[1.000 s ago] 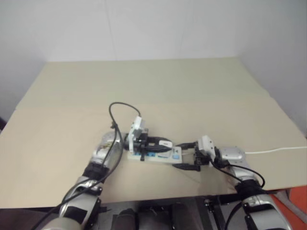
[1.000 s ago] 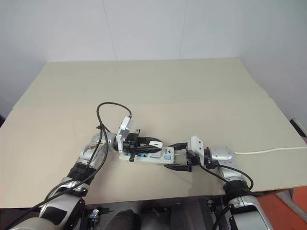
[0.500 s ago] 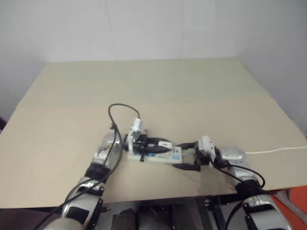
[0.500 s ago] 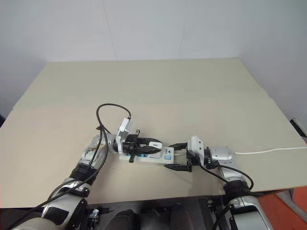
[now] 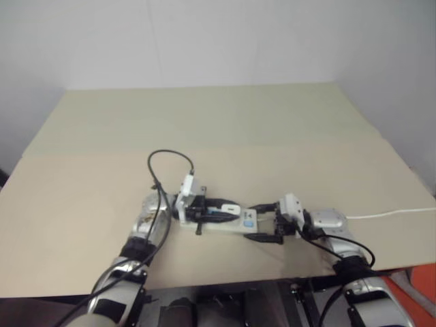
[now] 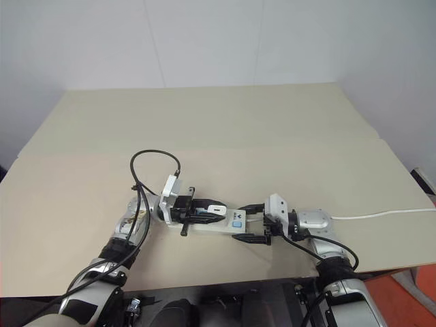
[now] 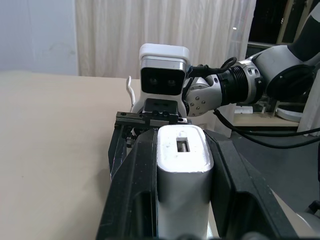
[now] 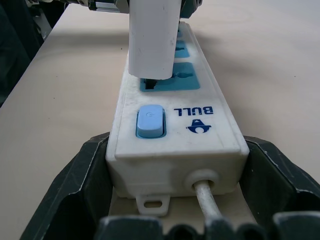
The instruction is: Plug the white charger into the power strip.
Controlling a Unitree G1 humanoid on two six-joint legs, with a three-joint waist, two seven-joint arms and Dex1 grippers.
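The power strip lies flat on the table near its front edge, blue switch toward my right arm. My right gripper is shut on the strip's switch end, one black finger against each side. My left gripper reaches in from the left and is shut on the white charger. The charger stands upright with its lower end at the blue socket nearest the switch. How far its prongs sit in the socket is hidden. In the left wrist view the charger sits between both fingers.
The strip's thin white cord runs off to the right across the beige table. The table's front edge is close behind both grippers. A white wall stands at the far side.
My left wrist has rolled and the charger has come lower onto the strip. The right gripper and the strip have kept still.
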